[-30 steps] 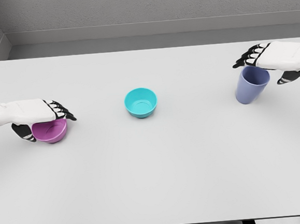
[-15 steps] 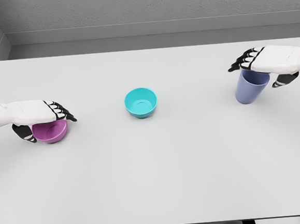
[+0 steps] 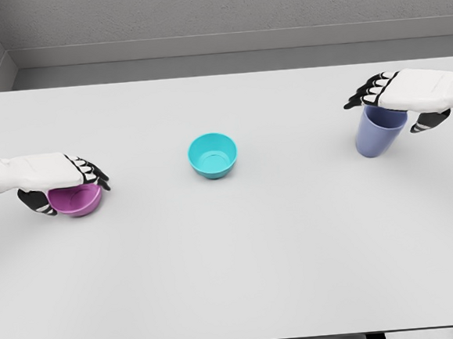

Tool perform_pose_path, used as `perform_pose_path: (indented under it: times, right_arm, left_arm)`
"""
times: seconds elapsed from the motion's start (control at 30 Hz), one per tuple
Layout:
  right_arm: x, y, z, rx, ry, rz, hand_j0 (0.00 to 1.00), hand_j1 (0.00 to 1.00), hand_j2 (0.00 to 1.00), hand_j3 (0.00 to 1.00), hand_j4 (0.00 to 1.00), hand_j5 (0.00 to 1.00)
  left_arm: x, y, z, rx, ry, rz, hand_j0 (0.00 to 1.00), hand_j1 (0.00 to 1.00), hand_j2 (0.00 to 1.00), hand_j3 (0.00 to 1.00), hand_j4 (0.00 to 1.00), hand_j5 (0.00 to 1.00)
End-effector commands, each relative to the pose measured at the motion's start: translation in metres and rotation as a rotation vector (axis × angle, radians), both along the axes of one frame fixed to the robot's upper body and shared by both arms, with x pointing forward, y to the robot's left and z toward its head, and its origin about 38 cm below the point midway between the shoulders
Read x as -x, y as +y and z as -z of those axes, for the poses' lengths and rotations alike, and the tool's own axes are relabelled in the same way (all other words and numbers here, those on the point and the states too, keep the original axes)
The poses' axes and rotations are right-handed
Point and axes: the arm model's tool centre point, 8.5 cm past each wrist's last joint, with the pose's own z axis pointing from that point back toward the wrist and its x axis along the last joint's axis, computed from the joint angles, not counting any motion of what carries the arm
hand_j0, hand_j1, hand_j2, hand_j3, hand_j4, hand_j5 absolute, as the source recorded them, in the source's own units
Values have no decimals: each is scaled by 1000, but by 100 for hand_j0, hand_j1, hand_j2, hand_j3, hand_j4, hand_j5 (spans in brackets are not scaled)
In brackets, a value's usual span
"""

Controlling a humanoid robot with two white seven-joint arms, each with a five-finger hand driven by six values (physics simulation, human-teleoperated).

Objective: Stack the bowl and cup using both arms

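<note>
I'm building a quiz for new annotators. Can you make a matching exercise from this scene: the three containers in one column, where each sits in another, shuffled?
Column 1:
1. purple bowl
2. teal bowl
3. blue cup

Column 2:
A. middle of the table, no hand near it
B. table's right side, under the right hand
C. table's left side, under the left hand

Pairs: 1-C, 2-A, 3-B

Table [image 3: 235,279]: ctr bowl [image 3: 213,155]; 2nd bowl [image 3: 76,201] far L under left hand [image 3: 50,171]; cup [image 3: 379,130] far R under right hand [image 3: 409,92].
</note>
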Motion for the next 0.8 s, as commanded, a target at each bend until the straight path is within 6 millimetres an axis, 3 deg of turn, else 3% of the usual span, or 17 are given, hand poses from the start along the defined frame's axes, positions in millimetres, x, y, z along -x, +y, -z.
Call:
perform_pose_path:
  times: [0.0, 0.27, 0.37, 0.5, 0.63, 0.77]
  right_arm:
    - [0, -1, -1, -4, 0, 3, 100, 100, 100, 100, 100, 100]
    - [0, -1, -1, -4, 0, 3, 100, 100, 100, 100, 100, 100]
    - [0, -1, -1, -4, -1, 4, 100, 100, 100, 100, 100, 100]
    - [0, -1, -1, -4, -1, 4, 100, 100, 100, 100, 100, 100]
    - [0, -1, -1, -4, -1, 4, 100, 100, 100, 100, 100, 100]
    - [0, -1, -1, -4, -1, 4, 100, 100, 100, 100, 100, 100]
  left_arm:
    - [0, 0, -1, 4, 0, -4, 70, 70, 70, 70, 70, 70]
    - [-1, 0, -4, 5, -7, -1, 63, 63, 63, 63, 63, 63]
    - [-6, -5, -16, 13, -34, 9, 62, 62, 62, 62, 62, 62]
    - [-26, -40, -42, 63, -107, 68, 62, 62, 62, 62, 62, 62]
    - [-43, -89, -70, 129, -178, 156, 62, 62, 62, 62, 62, 62]
    - [-49, -128, -75, 179, -193, 219, 62, 62, 62, 62, 62, 62]
